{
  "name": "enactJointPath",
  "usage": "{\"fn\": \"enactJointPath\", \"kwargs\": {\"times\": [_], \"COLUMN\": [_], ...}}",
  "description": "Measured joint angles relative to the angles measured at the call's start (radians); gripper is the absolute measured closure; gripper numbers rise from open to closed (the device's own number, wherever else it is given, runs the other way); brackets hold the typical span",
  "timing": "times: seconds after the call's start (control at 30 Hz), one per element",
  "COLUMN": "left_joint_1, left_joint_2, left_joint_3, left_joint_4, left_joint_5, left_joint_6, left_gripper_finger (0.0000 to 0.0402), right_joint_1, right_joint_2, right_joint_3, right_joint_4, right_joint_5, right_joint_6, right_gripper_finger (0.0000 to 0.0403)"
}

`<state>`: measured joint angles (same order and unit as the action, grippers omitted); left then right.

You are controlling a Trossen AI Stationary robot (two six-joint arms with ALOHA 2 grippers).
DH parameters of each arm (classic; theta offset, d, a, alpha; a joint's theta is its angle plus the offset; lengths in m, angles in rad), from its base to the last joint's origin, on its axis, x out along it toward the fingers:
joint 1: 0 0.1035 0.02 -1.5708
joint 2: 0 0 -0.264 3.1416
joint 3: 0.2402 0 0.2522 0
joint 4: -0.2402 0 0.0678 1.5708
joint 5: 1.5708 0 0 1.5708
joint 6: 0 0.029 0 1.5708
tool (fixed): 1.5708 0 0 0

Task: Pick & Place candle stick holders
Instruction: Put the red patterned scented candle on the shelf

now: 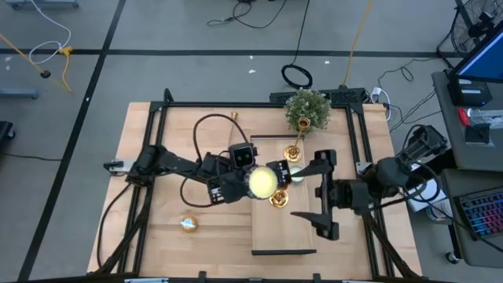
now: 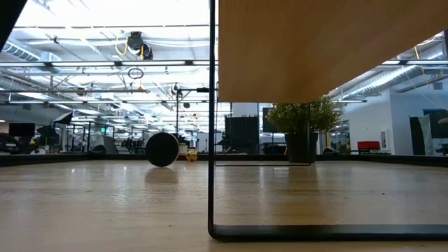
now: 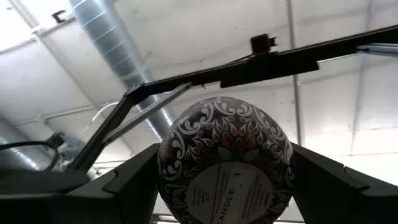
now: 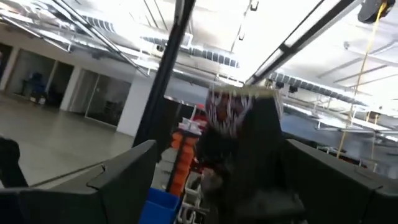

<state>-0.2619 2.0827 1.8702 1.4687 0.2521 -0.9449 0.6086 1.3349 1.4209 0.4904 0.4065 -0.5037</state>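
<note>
My left gripper point(image 1: 253, 182) stands over the table's middle, pointing up, shut on a round patterned candle tin point(image 3: 225, 163) whose pale yellow top point(image 1: 262, 182) faces upward. My right gripper point(image 1: 312, 192) is open just right of it, above the raised wooden shelf point(image 1: 271, 232), holding nothing. One gold candle stick holder point(image 1: 293, 151) stands on its base at the shelf's far end. A second point(image 1: 279, 199) stands on the shelf beside the tin. A third point(image 1: 234, 118) is on the table near the far edge. My left gripper pinches the tin's patterned side wall point(image 3: 166, 168) between its two fingers, one on each side. The fingers slant upward from below. The tin is lifted clear of the shelf and table, its labelled underside point(image 3: 227, 196) toward the wrist.
A bushy green potted plant point(image 1: 306, 110) stands at the shelf's far end. A small round tin point(image 1: 189, 225) lies on the table near the left front. A black cable point(image 1: 206, 126) loops across the far left. The shelf's black frame leg point(image 2: 211, 126) stands upright in the low view.
</note>
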Motion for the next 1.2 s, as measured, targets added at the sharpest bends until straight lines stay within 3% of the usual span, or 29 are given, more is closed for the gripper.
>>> {"fn": "enactJointPath", "kwargs": {"times": [0.3, 0.6, 1.2], "left_joint_1": [-0.001, -0.009, 0.023], "left_joint_2": [-0.002, -0.003, -0.001], "left_joint_3": [0.000, 0.000, -0.001], "left_joint_4": [-0.043, -0.113, -0.146], "left_joint_5": [0.015, 0.102, 0.188], "left_joint_6": [-0.008, -0.060, -0.125], "left_gripper_finger": [0.0103, 0.0103, 0.0103], "right_joint_1": [-0.030, -0.053, -0.054], "right_joint_2": [0.060, 0.059, 0.055], "right_joint_3": [0.116, 0.185, 0.188], "right_joint_4": [-0.119, -0.316, -0.370], "right_joint_5": [-0.019, -0.067, -0.040], "right_joint_6": [0.016, 0.078, -0.026], "right_gripper_finger": [0.0057, 0.0057, 0.0057]}}
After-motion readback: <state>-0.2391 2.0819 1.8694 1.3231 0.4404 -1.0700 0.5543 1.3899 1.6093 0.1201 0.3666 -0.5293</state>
